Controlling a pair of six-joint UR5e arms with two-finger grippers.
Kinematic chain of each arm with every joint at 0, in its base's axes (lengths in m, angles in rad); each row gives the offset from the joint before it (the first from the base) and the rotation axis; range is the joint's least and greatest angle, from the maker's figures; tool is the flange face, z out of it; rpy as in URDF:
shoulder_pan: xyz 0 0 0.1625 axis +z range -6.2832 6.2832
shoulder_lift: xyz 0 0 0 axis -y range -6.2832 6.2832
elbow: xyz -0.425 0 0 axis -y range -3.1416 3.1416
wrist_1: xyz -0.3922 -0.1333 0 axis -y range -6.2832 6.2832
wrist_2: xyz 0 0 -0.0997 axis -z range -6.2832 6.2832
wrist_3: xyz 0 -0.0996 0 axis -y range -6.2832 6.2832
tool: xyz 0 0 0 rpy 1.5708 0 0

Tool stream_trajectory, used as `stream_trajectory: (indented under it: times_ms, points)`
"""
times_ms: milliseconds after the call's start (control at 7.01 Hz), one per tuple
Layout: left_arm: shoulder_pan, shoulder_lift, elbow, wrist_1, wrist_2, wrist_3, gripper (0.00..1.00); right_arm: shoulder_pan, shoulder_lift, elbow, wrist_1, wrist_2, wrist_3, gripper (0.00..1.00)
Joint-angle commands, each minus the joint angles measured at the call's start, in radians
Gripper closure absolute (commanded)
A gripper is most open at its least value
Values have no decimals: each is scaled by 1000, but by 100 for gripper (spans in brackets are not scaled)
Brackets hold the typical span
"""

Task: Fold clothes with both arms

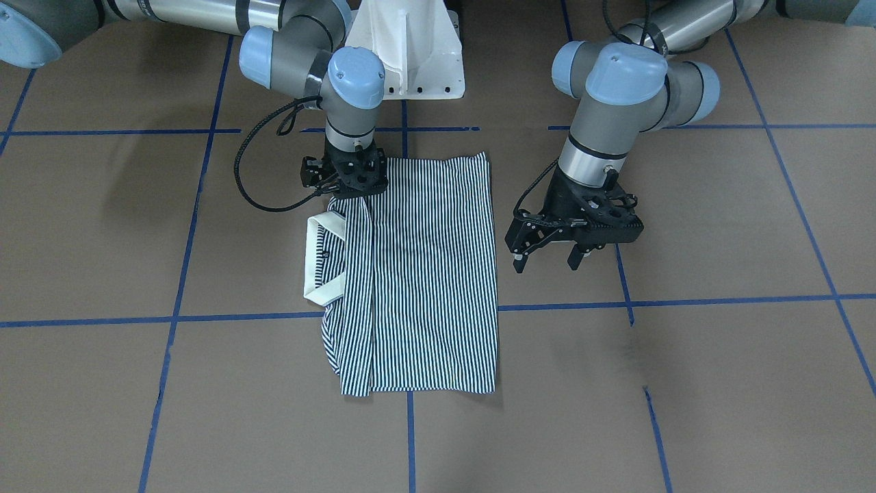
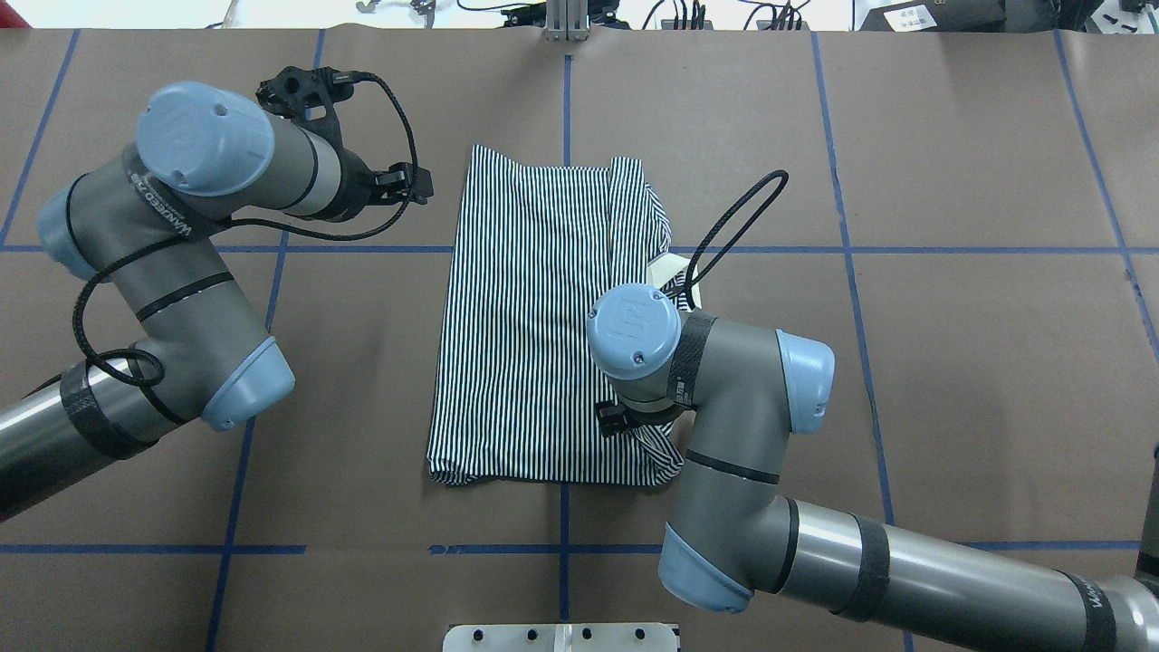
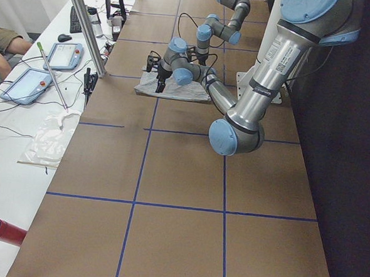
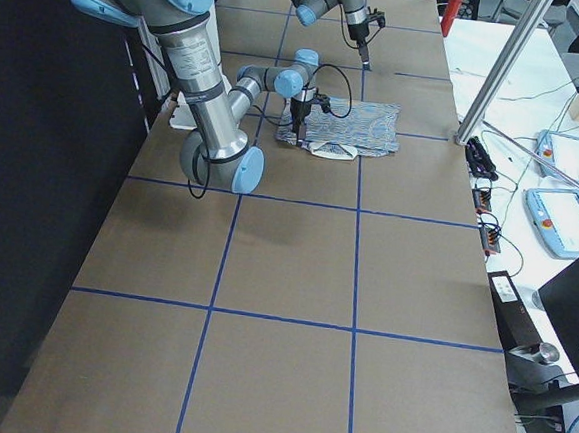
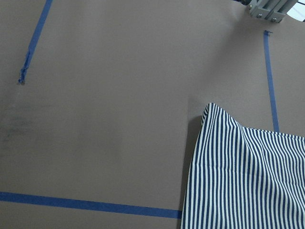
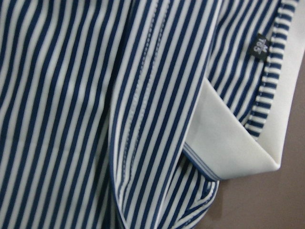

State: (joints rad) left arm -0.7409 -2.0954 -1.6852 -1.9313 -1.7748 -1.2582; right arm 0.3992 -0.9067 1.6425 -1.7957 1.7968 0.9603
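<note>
Left end effector hovers spread, pointing down, beside the polo shirt.

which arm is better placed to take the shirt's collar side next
Right, probably: the right gripper is down on the shirt by its cream collar; the left gripper hangs open over the table, off the opposite side.
</note>
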Motion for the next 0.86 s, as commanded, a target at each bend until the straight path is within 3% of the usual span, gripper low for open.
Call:
stream_trajectory:
  times_ms: [0,428,713]
  points:
    - [0,-2,-1,0,0,-1,0,6,-3,3,-22,-2,-3,0]
    - [0,-3,-2,0,-2,-4,0,20,-52,28,-31,-7,-3,0]
    - [2,-5,-4,-2,-2,-7,0,36,-134,103,-33,-5,-3,0]
